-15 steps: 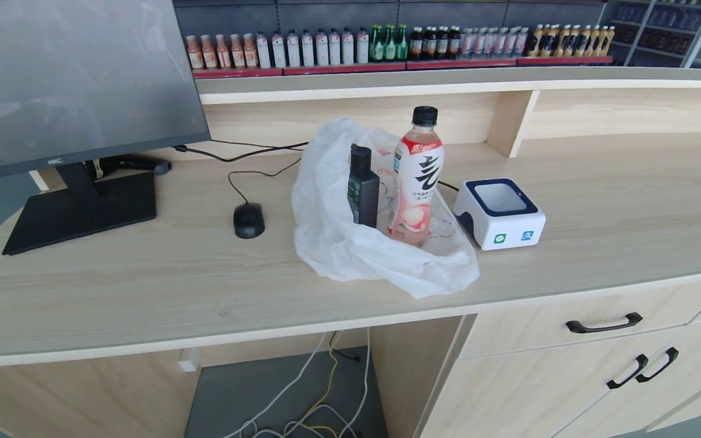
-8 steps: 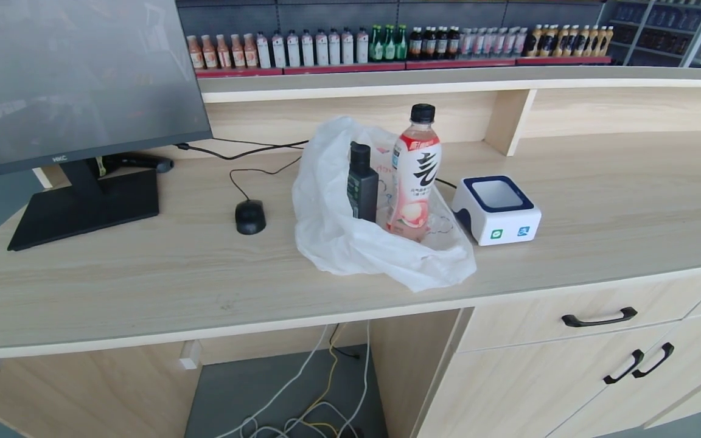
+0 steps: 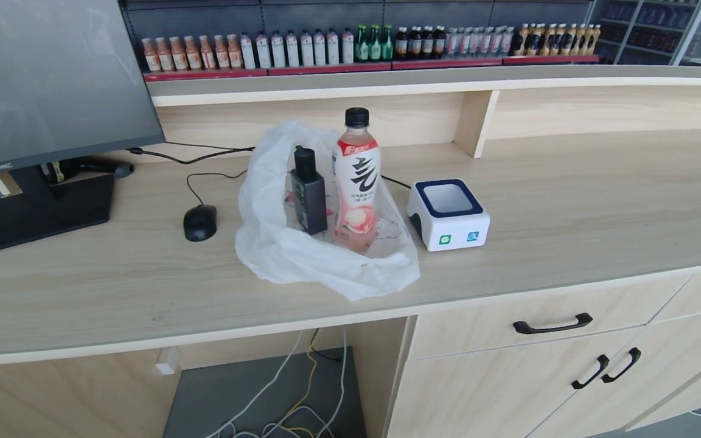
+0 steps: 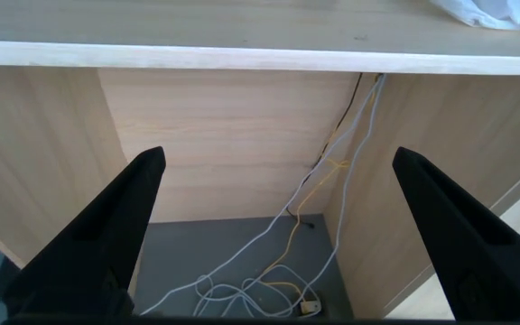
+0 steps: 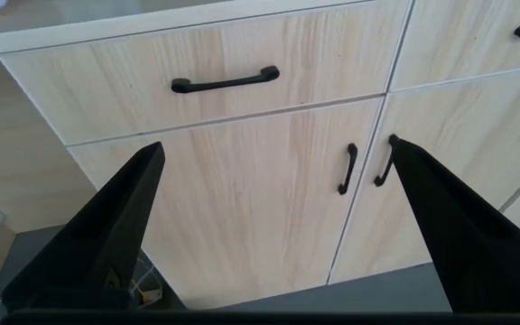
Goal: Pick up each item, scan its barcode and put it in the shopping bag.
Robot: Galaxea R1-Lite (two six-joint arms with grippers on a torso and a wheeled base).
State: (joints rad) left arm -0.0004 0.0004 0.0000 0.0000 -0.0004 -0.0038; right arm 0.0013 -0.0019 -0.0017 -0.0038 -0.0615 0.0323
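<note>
Two items stand upright inside the shopping bag (image 3: 289,255) on the worktop (image 3: 569,201): a pink drink bottle (image 3: 356,182) with a black cap and, touching or just beside it on the robot's left, a shorter dark bottle (image 3: 309,194). Bag is white, thin plastic, mouth open and slumped around both. White scanner box (image 3: 448,214) with a dark-rimmed window sits just beside the bag on the robot's right, apart from the bottles. Mouse (image 3: 199,222) lies to the bag's left, monitor (image 3: 46,79) farther left. Left tool (image 4: 278,158) is released, fingers spread wide with nothing between them, held above the level of the worktop and facing the recess with hanging cables (image 4: 332,171); bag and bottles are well apart from it. Right tool (image 5: 276,144) is likewise released and empty, facing the drawer handle (image 5: 225,81) and cabinet doors under the worktop, well apart from the bag
</note>
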